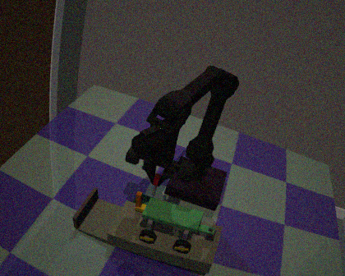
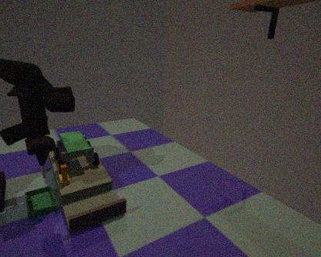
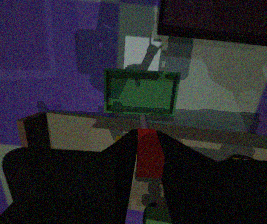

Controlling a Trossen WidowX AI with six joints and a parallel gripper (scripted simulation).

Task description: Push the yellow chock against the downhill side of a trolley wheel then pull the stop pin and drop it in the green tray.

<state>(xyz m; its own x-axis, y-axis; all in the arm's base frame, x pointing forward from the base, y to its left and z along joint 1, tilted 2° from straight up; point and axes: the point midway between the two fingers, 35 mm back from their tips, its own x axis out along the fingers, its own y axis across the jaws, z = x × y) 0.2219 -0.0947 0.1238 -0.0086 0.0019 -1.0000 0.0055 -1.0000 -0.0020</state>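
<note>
"What is the claw [image 1: 156, 182] [image 2: 42, 165] [image 3: 145, 135] doing?"

"It is clamping the red-headed stop pin [image 1: 157, 179] [image 2: 43, 173] [image 3: 150, 154] by its head, and the shank is pointing down, out of the ramp."

"So where is it heading?"

"The green tray [image 1: 146, 197] [image 2: 41, 202] [image 3: 141, 95] is lying close by, on the table [image 1: 255, 193] [image 2: 188, 191] [image 3: 14, 100] beside the ramp [image 1: 112, 219] [image 2: 86, 183] [image 3: 74, 132]. I'd be centring the shank over its floor, then lowering gently, because a long pin let go high could be tipping over the rim."

"And the ramp's edge?"

"I'd be keeping the shank clear of it while shifting across. The yellow chock [image 1: 139, 199] [image 2: 64, 176] [image 3: 118, 137] is standing on the ramp at the trolley's downhill end, and its orange handle is sticking up where a careless finger could be catching it."

"Is it touching a wheel?"

"I can't tell; the contact is hiding from these views. The trolley [image 1: 173, 213] [image 2: 76, 141] [image 3: 157, 215] is resting on the ramp's upper part, and the chock is probably bearing its load now, so nothing should be nudging either one."

"Then the finish?"

"Opening only once the pin is hanging low inside the walls, then rising straight up and backing off on the side facing away from the trolley."
</note>
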